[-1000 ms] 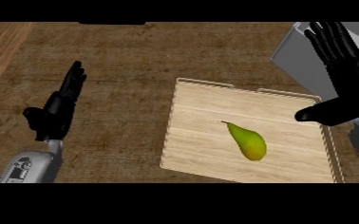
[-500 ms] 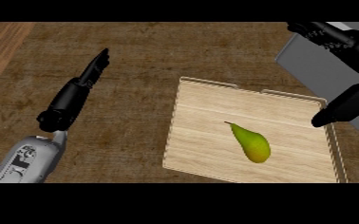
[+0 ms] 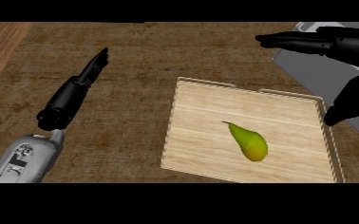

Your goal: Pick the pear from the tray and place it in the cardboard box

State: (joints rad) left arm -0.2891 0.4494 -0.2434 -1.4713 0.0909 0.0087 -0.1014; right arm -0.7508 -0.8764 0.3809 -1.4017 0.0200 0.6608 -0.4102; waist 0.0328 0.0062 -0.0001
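A yellow-green pear (image 3: 249,141) lies on its side in the light wooden tray (image 3: 210,109), stem toward the upper left. My right hand (image 3: 316,42) hovers at the right edge of the head view, open. Its straight fingers point left across the box's corner, and its thumb (image 3: 345,105) hangs over the tray's right rim, up and to the right of the pear without touching it. A grey box (image 3: 312,73) stands behind the tray at the upper right, partly hidden by that hand. My left hand (image 3: 73,92) is open far to the left over the counter, seen edge-on.
The dark wooden counter (image 3: 140,66) stretches left of and behind the tray. A lighter strip (image 3: 10,38) shows at the far upper left. The tray's low rim has a notch on its far side.
The left hand has turned edge-on and stretched up and to the right. The right hand has swung so its fingers point left over the box. The pear has not moved.
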